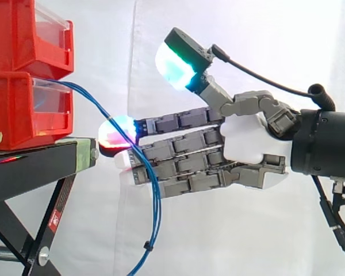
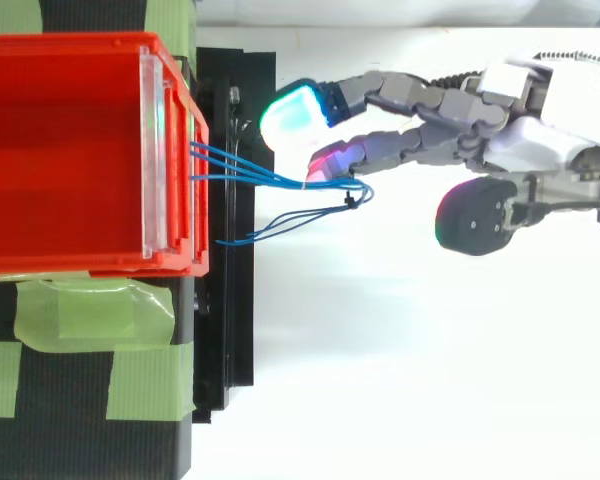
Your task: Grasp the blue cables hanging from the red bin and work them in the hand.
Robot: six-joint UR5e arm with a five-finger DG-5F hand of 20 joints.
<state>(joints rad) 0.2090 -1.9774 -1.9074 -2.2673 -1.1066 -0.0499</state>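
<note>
Closest to the lens in the side view is the black stand (image 1: 34, 164) at the lower left, with a bit of green tape (image 1: 83, 152) on its right end. Two red bins sit stacked on it, the upper bin (image 1: 17, 34) in the top left corner and the lower bin (image 1: 11, 109) right under it, each with a clear front panel (image 1: 52, 98). The blue cables (image 1: 155, 201) come out of the lower bin's front, arc right and down, then hang past the stand's edge toward the bottom of the frame, where a little black tie (image 1: 148, 246) bundles them. Moving right, the hand (image 1: 247, 141) reaches in from the right edge, opened up. Its fingers are straight and point left at the bins, with one glowing red-and-cyan fingertip (image 1: 116, 135) just off the stand's end. The thumb (image 1: 175, 60) sticks up and away from the fingers, its pad glowing white and green. The cables lie across the near side of the fingers, touching them just behind the tips. I honestly can't tell whether any strand sits between two fingers. From above, the cables (image 2: 270, 178) run from the bin's rim (image 2: 70, 262) at the left to the fingertips mid-frame. A white curtain (image 1: 218, 230) hangs behind it all.
</note>
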